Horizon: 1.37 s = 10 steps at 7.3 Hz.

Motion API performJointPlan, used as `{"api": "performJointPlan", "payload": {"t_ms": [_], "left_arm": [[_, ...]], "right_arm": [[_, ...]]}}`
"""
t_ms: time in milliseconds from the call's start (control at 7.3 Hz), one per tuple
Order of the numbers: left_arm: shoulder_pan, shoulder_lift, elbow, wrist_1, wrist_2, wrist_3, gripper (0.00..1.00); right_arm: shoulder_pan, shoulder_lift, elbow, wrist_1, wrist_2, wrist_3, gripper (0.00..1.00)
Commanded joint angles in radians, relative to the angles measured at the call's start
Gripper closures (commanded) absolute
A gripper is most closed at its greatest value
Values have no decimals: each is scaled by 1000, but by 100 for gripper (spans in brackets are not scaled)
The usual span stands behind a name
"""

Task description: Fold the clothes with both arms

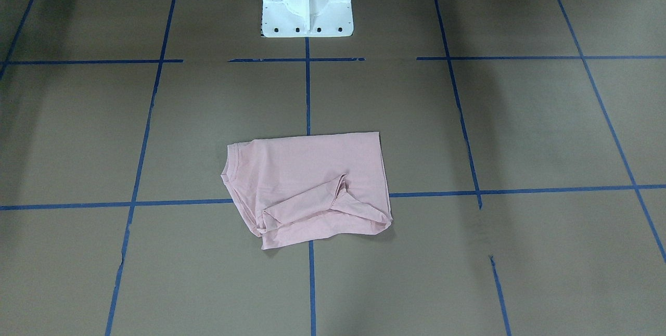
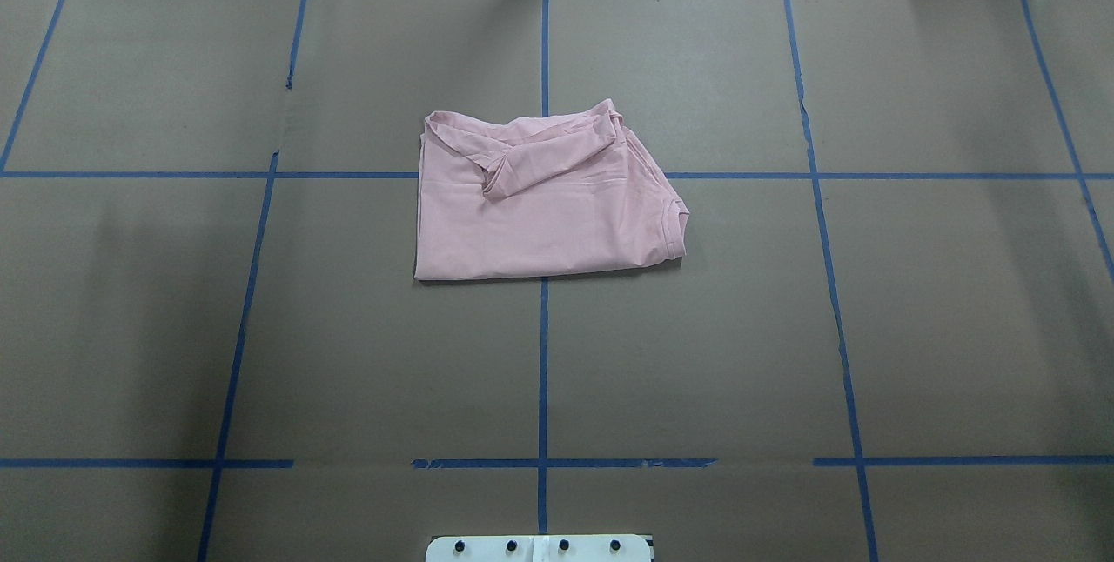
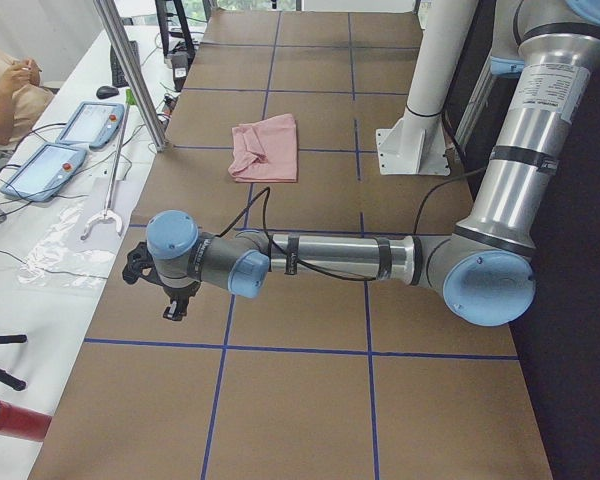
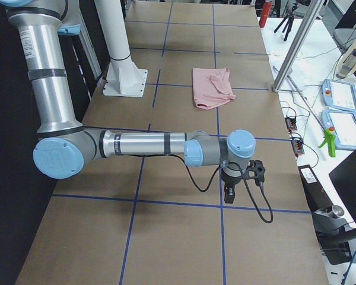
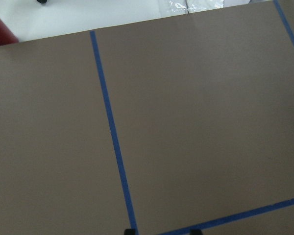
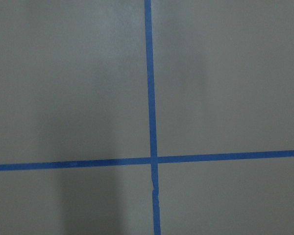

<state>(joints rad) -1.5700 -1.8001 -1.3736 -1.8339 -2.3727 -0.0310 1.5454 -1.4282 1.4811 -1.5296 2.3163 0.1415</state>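
on the table (image 2: 914, 327), the t-shirt (image 2: 540, 214) shows only plain pink.

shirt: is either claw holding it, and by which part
Neither. The shirt lies folded on the table, nothing touching it; the left claw and right claw hang well away from it.

Worktop (image 2: 696, 353): brown paper cover, flat.
Tape lines (image 2: 542, 371): blue grid across the worktop.
Side table (image 3: 40, 250): white, along the worktop's far edge, carrying two tablets (image 3: 42, 168).
Post (image 3: 130, 70): metal, at that edge.
Light: even, soft shadows.
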Motion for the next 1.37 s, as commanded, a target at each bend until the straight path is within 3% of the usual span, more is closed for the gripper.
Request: {"api": "performJointPlan", "payload": {"t_ms": [0, 274, 548, 822, 1233], "left_arm": [[13, 160, -133, -11, 125, 22, 0], [15, 197, -122, -86, 107, 22, 0], [15, 197, -133, -85, 2, 22, 0], [15, 203, -146, -84, -6, 26, 0], [15, 292, -281, -80, -7, 26, 0]], "right_arm": [[-23, -18, 18, -6, -3, 3, 0], [-36, -15, 16, -9, 0, 3, 0], [-41, -14, 8, -6, 2, 7, 0], [-41, -15, -13, -4, 119, 12, 0], [-41, -26, -5, 6, 121, 12, 0]]}}
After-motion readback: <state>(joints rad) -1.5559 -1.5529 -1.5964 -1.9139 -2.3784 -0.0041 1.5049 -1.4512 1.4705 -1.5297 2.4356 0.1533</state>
